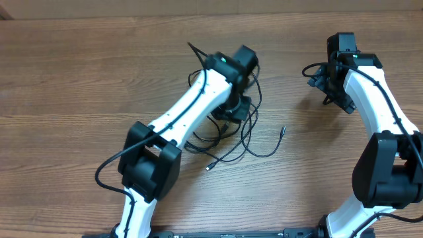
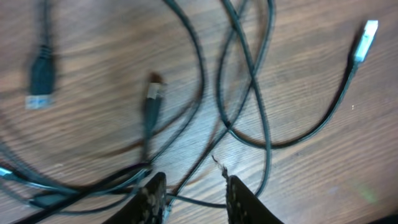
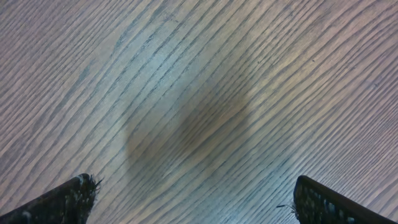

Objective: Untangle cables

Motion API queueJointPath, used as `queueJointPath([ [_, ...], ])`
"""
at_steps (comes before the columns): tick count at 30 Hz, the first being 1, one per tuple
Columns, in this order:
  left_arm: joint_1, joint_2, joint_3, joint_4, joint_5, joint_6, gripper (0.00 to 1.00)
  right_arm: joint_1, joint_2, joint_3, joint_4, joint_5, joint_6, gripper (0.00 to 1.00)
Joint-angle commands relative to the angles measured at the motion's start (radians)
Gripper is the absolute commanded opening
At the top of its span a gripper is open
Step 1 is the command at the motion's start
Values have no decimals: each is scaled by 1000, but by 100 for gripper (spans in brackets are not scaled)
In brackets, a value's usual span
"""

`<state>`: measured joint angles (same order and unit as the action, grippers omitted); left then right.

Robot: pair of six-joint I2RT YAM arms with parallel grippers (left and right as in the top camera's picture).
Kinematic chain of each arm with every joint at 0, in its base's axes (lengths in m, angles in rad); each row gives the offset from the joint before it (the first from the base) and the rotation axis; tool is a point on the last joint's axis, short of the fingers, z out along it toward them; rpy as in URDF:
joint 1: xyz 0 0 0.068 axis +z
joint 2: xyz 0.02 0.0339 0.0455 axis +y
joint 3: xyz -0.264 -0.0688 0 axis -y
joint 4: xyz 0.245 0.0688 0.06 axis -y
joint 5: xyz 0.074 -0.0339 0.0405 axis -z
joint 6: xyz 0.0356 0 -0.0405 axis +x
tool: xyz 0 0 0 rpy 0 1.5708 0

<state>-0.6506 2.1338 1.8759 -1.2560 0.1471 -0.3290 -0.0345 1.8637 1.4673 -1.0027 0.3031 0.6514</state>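
**Left hand over the tangle, right hand well off to the side**

The cables (image 1: 246,144) lie in loose, overlapping loops on the tabletop (image 1: 79,79), mid-scene. They are bunched directly beneath the left hand (image 1: 232,106) and trail out towards the robot's side. One plug (image 1: 282,130) is flung out to the right of the heap.

In the wrist view the left hand (image 2: 193,186) sits low over the knot with its fingers (image 2: 239,199) partly apart. Two strands cross below the gap. One runs on a slant across the opening rather than square to it, and the fingers do not look clamped on it. Several other strands cross just ahead.

The right hand (image 1: 328,86) hangs over bare wood, well apart from the cables. Its fingers (image 3: 323,202) are spread wide and hold nothing.

The left arm is clearly the nearer one. The coming grasp probably turns on that slanted strand sitting below the fingers, while the neighbouring loops stay outside them.
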Motion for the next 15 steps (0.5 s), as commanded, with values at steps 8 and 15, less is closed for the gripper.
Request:
queueJointPath([
  [8, -121, -11, -110, 102, 11, 26, 52, 0, -8, -2, 4, 10, 7, 100],
  [15, -167, -11, -224, 181, 6, 26, 49, 0, -8, -2, 4, 10, 7, 100],
])
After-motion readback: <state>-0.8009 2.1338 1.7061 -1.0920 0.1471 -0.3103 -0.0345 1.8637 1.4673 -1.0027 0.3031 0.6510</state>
